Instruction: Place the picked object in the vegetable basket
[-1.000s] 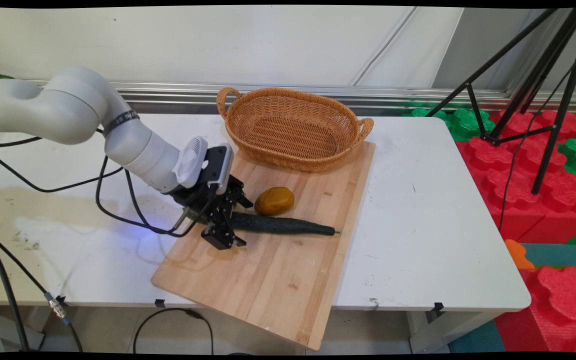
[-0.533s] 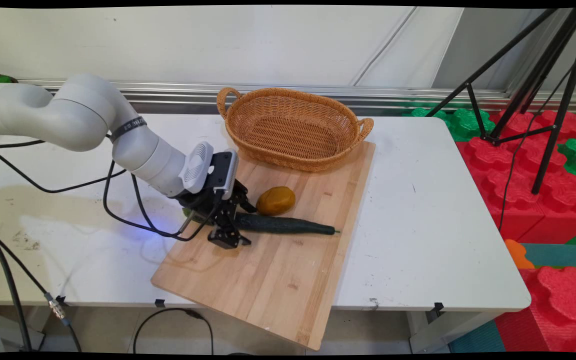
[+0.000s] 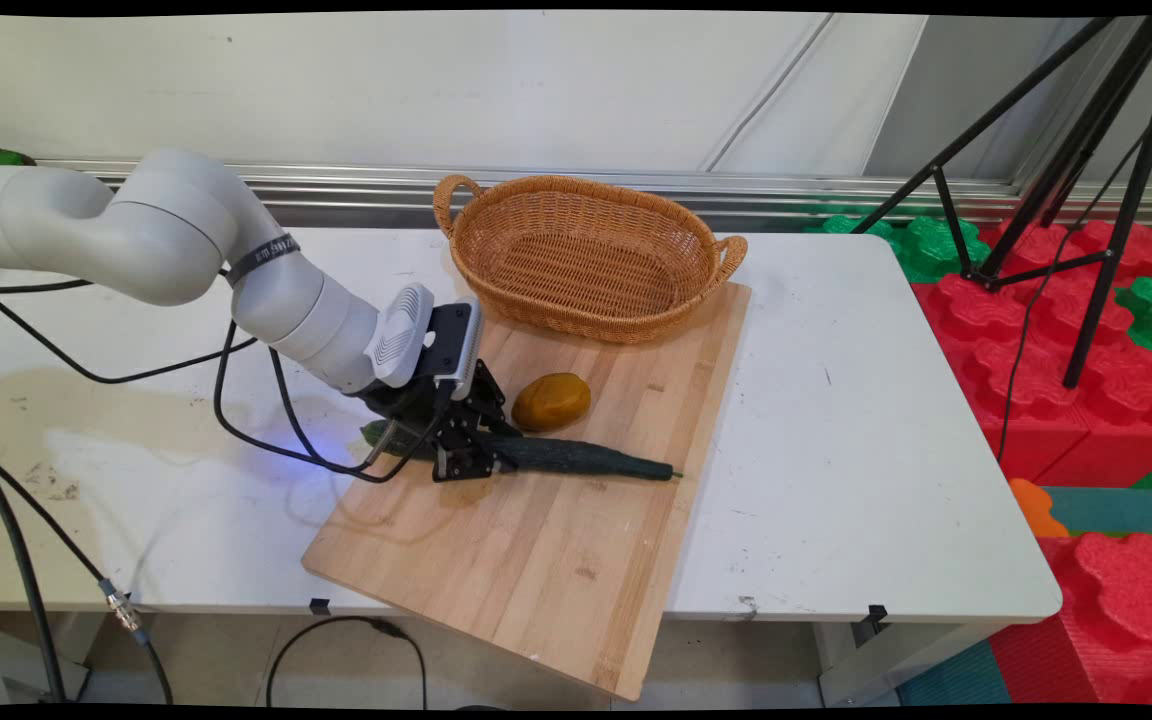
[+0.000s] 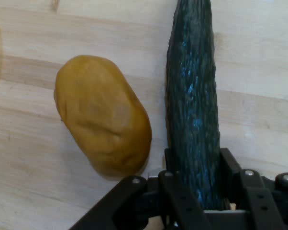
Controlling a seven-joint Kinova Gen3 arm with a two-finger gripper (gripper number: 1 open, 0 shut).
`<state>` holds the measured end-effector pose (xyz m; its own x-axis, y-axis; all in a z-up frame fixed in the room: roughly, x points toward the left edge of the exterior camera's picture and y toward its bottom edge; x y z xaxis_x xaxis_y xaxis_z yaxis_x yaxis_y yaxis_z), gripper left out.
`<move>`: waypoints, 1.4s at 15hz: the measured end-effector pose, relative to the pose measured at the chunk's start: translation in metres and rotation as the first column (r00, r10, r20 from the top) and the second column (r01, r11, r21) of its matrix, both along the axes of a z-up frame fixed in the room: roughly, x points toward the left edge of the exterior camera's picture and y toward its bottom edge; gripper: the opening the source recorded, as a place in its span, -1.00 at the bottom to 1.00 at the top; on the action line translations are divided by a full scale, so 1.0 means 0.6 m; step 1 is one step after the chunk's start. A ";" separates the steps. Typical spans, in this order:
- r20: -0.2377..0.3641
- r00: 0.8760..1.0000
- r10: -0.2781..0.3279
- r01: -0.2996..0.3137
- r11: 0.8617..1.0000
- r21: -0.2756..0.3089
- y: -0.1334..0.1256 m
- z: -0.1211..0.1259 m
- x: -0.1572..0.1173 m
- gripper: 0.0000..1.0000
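Two fingers of my hand [image 3: 463, 452] pinch cucumber [image 3: 576, 458] away from stem end, on cutting board [image 3: 556, 540] beside potato [image 3: 550, 401]. Cucumber looks stiff, long; hold may tip.

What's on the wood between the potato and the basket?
Nothing. In the main view, only bare cutting board lies between the potato and the wicker basket.

Board [image 3: 556, 560] lies on table [image 3: 856, 480]. Basket [image 3: 584, 257] sits at board's 12 o'clock edge. Potato [image 3: 550, 401] lies mid-board; cucumber [image 3: 576, 458] just beside it at 6 o'clock.
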<state>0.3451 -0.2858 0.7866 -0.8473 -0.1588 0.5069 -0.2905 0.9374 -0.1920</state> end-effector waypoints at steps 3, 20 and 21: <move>-0.006 1.000 -0.002 0.002 1.000 -0.008 0.002 0.008 0.001 -1.00; -0.180 0.983 0.049 -0.047 0.999 0.014 0.035 0.152 0.076 -1.00; -0.193 0.980 0.057 -0.055 0.998 0.016 0.036 0.164 0.082 -1.00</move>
